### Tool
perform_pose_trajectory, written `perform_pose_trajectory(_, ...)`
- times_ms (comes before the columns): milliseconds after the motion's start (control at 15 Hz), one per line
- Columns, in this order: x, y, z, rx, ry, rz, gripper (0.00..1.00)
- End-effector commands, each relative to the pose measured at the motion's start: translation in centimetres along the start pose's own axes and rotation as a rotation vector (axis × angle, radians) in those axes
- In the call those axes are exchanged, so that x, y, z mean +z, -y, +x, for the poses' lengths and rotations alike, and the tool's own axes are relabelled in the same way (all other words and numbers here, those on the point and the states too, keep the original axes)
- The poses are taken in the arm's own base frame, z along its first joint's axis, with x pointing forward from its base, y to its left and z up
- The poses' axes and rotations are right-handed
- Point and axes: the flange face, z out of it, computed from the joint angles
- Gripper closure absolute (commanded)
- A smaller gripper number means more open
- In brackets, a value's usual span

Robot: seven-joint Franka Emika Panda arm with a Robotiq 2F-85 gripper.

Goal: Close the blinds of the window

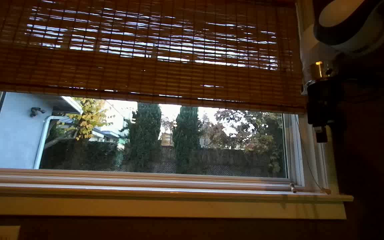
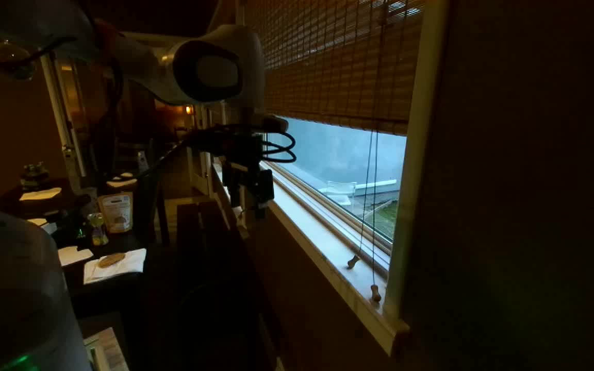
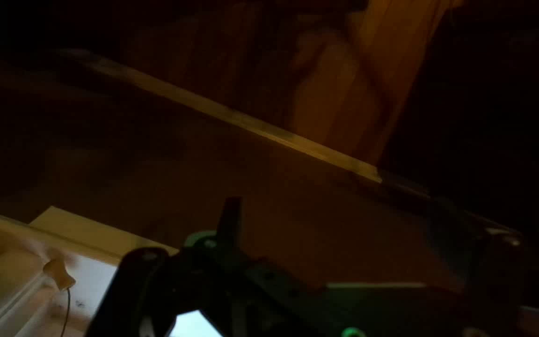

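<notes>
- While the upper part of the window (image 1: 167, 160) is covered by the blinds (image 1: 145, 73), the lower part is exposed; trees (image 1: 143, 136), a fence (image 1: 238, 160) and a house (image 1: 18, 130) are seen outside.
- The bottom edge of the blinds is positioned well above the sill (image 2: 320, 242).
- Two cords (image 2: 374, 226) are suspended in front of the window; each is terminated by a knob (image 2: 375, 292) at the sill.
- The gripper (image 2: 249, 203) is pointed downward on the room side of the sill, apart from the cords.
- The jaws are set apart; the wall (image 3: 307, 220) is seen between them in the wrist view.
</notes>
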Motion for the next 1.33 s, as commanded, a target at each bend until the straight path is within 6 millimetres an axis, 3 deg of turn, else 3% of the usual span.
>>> perform_pose_trajectory(0, -0.1, 0.0, 0.0, 0.000, 0.001, 0.000, 0.00)
perform_pose_trajectory(1067, -0.1, 0.0, 0.0, 0.000, 0.001, 0.000, 0.00)
perform_pose_trajectory(1267, -0.2, -1.5, 0.8, 0.117, -0.076, -0.120, 0.00)
